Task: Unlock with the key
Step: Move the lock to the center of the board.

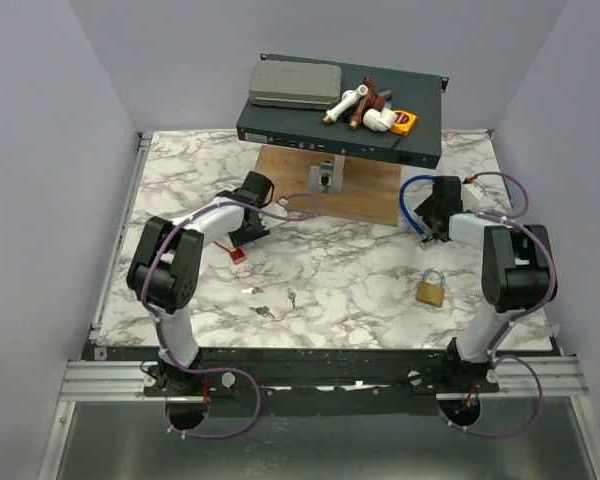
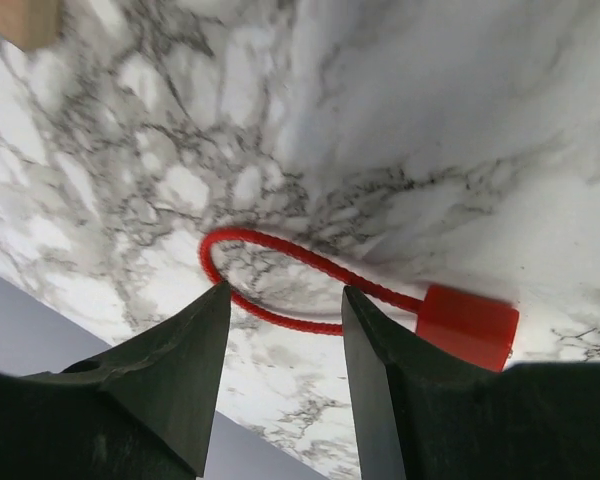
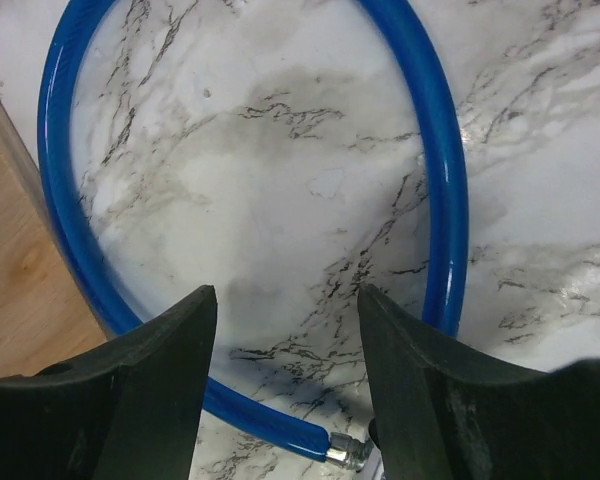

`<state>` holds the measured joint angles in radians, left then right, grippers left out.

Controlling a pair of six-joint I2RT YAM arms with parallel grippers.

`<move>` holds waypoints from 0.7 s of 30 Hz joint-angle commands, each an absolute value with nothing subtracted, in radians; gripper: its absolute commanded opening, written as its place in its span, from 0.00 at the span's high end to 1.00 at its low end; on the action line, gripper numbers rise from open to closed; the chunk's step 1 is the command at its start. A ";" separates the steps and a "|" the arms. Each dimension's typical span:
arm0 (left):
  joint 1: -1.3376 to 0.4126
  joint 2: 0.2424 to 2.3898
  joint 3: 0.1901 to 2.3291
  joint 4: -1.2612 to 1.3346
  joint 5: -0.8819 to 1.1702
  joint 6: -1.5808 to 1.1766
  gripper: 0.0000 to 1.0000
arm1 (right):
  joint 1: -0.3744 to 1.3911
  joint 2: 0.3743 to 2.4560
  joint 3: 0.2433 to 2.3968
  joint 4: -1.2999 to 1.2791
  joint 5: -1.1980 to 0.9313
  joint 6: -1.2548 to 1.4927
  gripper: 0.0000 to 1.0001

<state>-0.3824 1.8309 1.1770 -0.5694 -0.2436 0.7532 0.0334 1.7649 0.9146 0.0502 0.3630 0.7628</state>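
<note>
A brass padlock [image 1: 430, 290] lies on the marble table [image 1: 360, 280] at the right front. Small silver keys [image 1: 264, 312] lie at the left front, with another key [image 1: 291, 297] beside them. My left gripper [image 1: 243, 238] is open and empty, far behind the keys. In the left wrist view its fingers [image 2: 195, 340] stand apart over a red cord loop [image 2: 280, 255] with a red tag [image 2: 467, 322]. My right gripper [image 1: 427, 222] is open and empty, behind the padlock, over a blue hose [image 3: 445, 170]. Padlock and keys are out of both wrist views.
The red tag [image 1: 238, 254] lies just in front of my left gripper. The blue hose [image 1: 408, 200] curls at the right beside a wooden board [image 1: 350, 185]. A dark rack unit [image 1: 340, 135] at the back carries a grey box [image 1: 295, 85] and pipe fittings [image 1: 365, 105].
</note>
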 commanded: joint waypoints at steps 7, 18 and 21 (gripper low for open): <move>-0.475 1.945 1.402 -0.663 -0.225 0.720 0.51 | 0.070 1.757 0.869 -0.039 0.242 0.794 0.40; -0.505 1.880 1.398 -0.693 -0.209 0.709 0.51 | 0.230 1.652 0.704 -0.105 0.247 0.907 0.44; -0.505 1.846 1.381 -0.698 -0.201 0.703 0.51 | 0.292 1.635 0.688 -0.113 0.257 0.941 0.45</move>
<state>-0.5026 1.9251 1.3983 -0.6716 -0.2310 0.7242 0.2253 1.6188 0.7517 0.0410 0.2935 0.8688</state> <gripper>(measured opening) 0.490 0.555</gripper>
